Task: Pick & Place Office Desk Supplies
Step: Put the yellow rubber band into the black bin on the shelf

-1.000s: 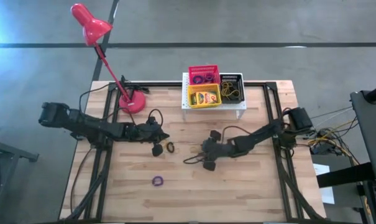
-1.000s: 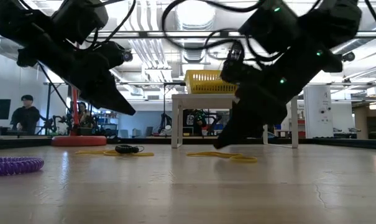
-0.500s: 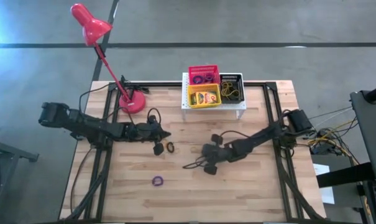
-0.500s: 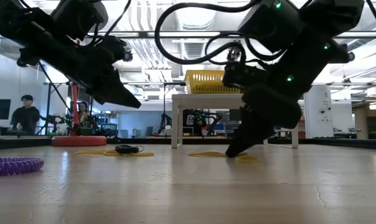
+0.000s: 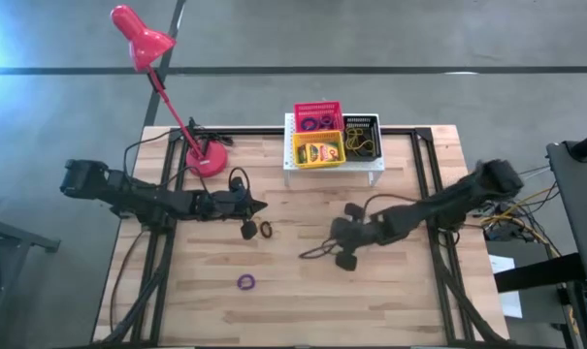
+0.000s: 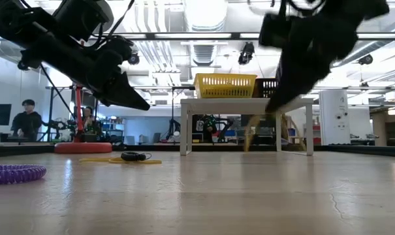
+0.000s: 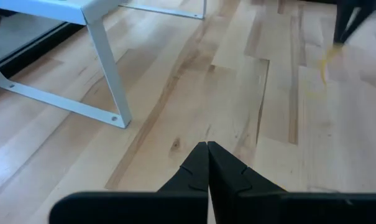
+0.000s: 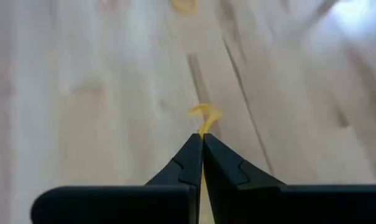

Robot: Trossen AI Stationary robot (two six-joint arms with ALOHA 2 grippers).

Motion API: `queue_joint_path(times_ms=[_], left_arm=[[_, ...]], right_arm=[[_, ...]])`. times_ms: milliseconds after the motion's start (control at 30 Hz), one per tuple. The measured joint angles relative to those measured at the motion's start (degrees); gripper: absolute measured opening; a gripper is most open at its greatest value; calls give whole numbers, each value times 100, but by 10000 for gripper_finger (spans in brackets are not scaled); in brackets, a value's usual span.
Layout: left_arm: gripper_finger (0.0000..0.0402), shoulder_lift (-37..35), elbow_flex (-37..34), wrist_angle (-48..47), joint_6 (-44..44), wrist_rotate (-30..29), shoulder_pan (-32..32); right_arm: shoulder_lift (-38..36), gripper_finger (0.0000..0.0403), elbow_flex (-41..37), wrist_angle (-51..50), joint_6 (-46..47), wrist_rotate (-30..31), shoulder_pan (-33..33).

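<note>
My right gripper (image 5: 335,239) is shut on a yellow elastic loop (image 7: 324,68) above the middle of the table. To its left, my left gripper (image 5: 262,206) hovers shut and holds nothing. Just near of the left gripper, a black loop (image 5: 266,230) lies flat on the wood. Nearer the front edge lies a purple loop (image 5: 245,282). On the white shelf (image 5: 371,173) at the far edge stand a pink-red basket (image 5: 317,118), a black basket (image 5: 362,136) and a yellow basket (image 5: 318,150). The yellow basket holds a crayon box. My right gripper pinches the yellow loop between its two fingertips; a short bit of it (image 8: 202,115) shows just past them. The fingers slant down toward the table's left. The rest of the loop hangs slack below them, clear of the table.
A red desk lamp stands with its base (image 5: 206,160) at the far left and its head (image 5: 143,39) beyond the table's edge. Black cables trail from both arms. Bare wood lies along the table's near side. A person (image 6: 27,121) shows in the room behind.
My right gripper has shut on the yellow loop that lay on the table. It has then risen and drawn back toward the table's right edge. The loop has come up off the wood with it.
</note>
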Motion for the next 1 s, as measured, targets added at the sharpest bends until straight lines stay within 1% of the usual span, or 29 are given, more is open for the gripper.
queue_joint_path(times_ms=[167, 233, 367, 433, 500, 633, 767, 867, 1000], left_arm=[[1, 0, -1, 114, 51, -44, 0], [1, 0, -1, 113, 48, -44, 0], [1, 0, -1, 112, 46, -43, 0], [1, 0, -1, 132, 48, -44, 0], [1, 0, -1, 135, 46, -44, 1], [1, 0, -1, 148, 29, -42, 0], [1, 0, -1, 151, 29, -44, 0], [1, 0, -1, 153, 27, -42, 0], [1, 0, -1, 155, 27, -42, 0]], right_arm=[[-1174, 8, 151, -132, -307, 106, -185], [-1549, 8, 363, -405, -558, 422, -350], [-2048, 8, 1004, -1186, -1155, 1310, -819], [-2176, 8, 1311, -1548, -1446, 1677, -1198], [-2223, 8, 1552, -1736, -1728, 1870, -1684], [-2193, 8, 1791, -1764, -2295, 1939, -2727], [-2035, 8, 1710, -1791, -2522, 1932, -3591], [-1987, 8, 1530, -1790, -2478, 1836, -3988], [-1940, 8, 1262, -1787, -2199, 1425, -4307]])
